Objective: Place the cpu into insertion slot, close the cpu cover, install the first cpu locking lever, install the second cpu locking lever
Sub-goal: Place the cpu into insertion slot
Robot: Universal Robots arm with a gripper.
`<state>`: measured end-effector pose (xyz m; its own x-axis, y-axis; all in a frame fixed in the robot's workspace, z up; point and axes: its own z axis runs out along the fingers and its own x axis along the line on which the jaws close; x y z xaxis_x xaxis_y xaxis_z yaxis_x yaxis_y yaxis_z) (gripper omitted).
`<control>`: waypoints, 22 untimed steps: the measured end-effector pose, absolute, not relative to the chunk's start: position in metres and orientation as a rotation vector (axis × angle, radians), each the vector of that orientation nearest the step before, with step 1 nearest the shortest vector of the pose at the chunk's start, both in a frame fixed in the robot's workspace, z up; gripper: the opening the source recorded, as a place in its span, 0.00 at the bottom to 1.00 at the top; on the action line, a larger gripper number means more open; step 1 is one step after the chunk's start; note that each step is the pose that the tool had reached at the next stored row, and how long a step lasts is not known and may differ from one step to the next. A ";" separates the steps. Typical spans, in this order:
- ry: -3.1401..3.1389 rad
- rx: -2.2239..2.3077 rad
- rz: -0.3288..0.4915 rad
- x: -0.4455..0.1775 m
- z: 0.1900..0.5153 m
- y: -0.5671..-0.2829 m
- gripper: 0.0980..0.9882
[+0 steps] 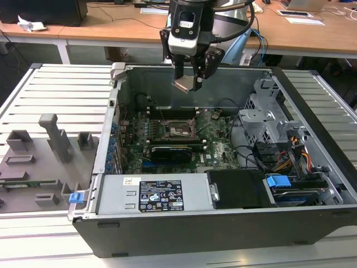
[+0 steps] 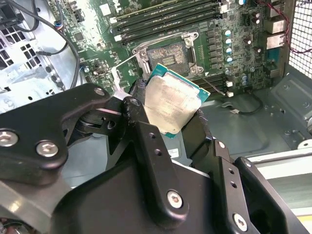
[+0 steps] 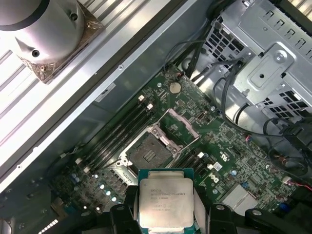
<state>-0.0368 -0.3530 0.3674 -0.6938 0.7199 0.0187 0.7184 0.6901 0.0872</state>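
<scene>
Exterior view: open case (image 1: 223,229) lying on a slatted table (image 1: 56,84), the arm hanging above its far half.
Board: motherboard (image 1: 215,148) flat on the case floor, psu (image 1: 150,195) along the near wall.
Gripper: gripper (image 1: 188,84) above the case interior, well clear of the board and over the socket area, a bit towards the far wall.
Fingers: fingers (image 3: 124,214) clamped on two opposite edges of the cpu, seen in both wrist views.
Socket: socket (image 3: 146,155) bare, contact field exposed, no chip in it. Same in the second wrist view (image 2: 168,56).
Cover: cpu cover (image 3: 183,124) looks swung up and open, standing at the socket's edge, not lying over it.
Cpu: cpu (image 3: 165,202) held in the air, metal top facing the wrist cameras. In the second wrist view (image 2: 171,105) it sits near the socket but apart from it. In the exterior view (image 1: 183,85) it is tilted between the fingertips, high above the board.
Levers: thin wire lever (image 2: 127,59) beside the socket looks unlatched. Can't make out a second one for sure.
Done: cpu picked and carried over the case, judging by the hold.
Not done: cpu not in the socket, cover not shut, neither lever locked. All four steps open, task early.
</scene>
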 end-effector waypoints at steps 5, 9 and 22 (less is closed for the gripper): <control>2.859 1.252 0.137 -0.037 0.367 -0.353 0.49; 2.848 1.275 0.136 -0.037 0.367 -0.353 0.49; 2.816 1.340 0.136 -0.037 0.366 -0.353 0.49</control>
<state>-0.0368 -0.3530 0.3661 -0.6312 0.7754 0.0187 0.7736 0.6277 0.0872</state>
